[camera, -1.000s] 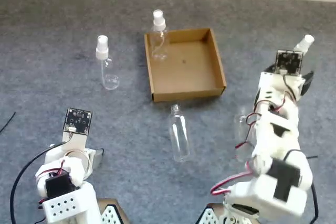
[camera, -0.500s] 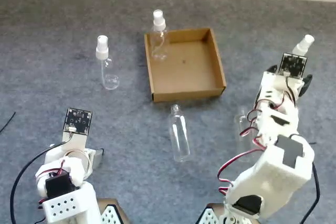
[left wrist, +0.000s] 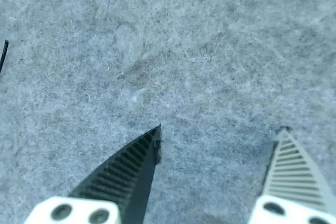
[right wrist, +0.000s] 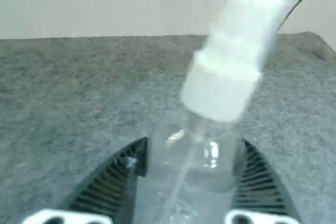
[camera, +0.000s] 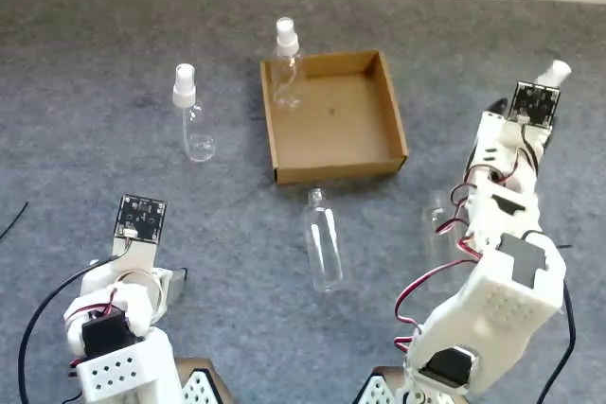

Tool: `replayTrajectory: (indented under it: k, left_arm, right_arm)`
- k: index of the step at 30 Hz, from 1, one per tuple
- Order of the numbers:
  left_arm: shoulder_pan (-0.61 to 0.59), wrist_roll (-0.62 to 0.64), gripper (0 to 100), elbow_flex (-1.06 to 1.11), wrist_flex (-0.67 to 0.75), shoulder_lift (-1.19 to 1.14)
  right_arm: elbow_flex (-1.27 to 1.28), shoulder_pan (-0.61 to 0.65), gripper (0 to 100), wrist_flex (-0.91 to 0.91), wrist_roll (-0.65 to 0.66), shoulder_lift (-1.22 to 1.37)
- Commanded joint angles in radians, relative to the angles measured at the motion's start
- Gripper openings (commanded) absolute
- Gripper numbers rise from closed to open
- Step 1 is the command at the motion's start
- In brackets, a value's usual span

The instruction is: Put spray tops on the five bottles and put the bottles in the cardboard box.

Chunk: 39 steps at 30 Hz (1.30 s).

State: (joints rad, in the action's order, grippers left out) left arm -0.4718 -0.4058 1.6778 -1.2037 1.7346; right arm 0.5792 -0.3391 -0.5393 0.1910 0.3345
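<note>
My right gripper [right wrist: 194, 148] is closing on a clear bottle [right wrist: 210, 150] with a white spray top [right wrist: 233, 51]; the bottle leans between the fingers. That top [camera: 556, 72] shows at the far right, beyond the right arm [camera: 502, 196]. The cardboard box [camera: 393, 106] lies in the middle, and a topped bottle [camera: 286, 68] stands in its far left corner. Left of the box stands another topped bottle [camera: 189, 115]. A bottle without a top [camera: 322, 238] lies in front of the box. A second topless bottle [camera: 437, 229] stands beside the right arm. My left gripper [left wrist: 220, 129] is open over bare carpet.
Grey carpet [camera: 114, 44] covers the table, and a pale wall runs along the far edge. The left arm [camera: 133, 262] sits folded at the near left. A black cable end [camera: 11, 219] lies at the left edge.
The right arm has moved a little farther back to its bottle, whose spray top now leans to the right. The left arm has not moved.
</note>
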Motion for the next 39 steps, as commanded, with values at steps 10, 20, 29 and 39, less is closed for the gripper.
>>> replayTrajectory:
  k: [10, 20, 29, 39]
  left_arm:
    - [0.015, -0.006, 30, 0.021, 0.020, -0.001]
    - [0.015, -0.006, 30, 0.021, 0.020, -0.001]
    - [0.015, -0.006, 30, 0.021, 0.020, -0.001]
    - [0.013, -0.006, 30, 0.021, 0.020, -0.001]
  right_arm:
    - [-0.101, 0.031, 0.5, -0.018, -0.008, -0.070]
    - [-0.222, 0.257, 0.5, 0.441, -0.071, -0.308]
    - [-0.386, 0.509, 0.5, 0.676, 0.160, -0.291]
    - [-0.656, 0.553, 0.5, 0.404, -0.124, 0.077]
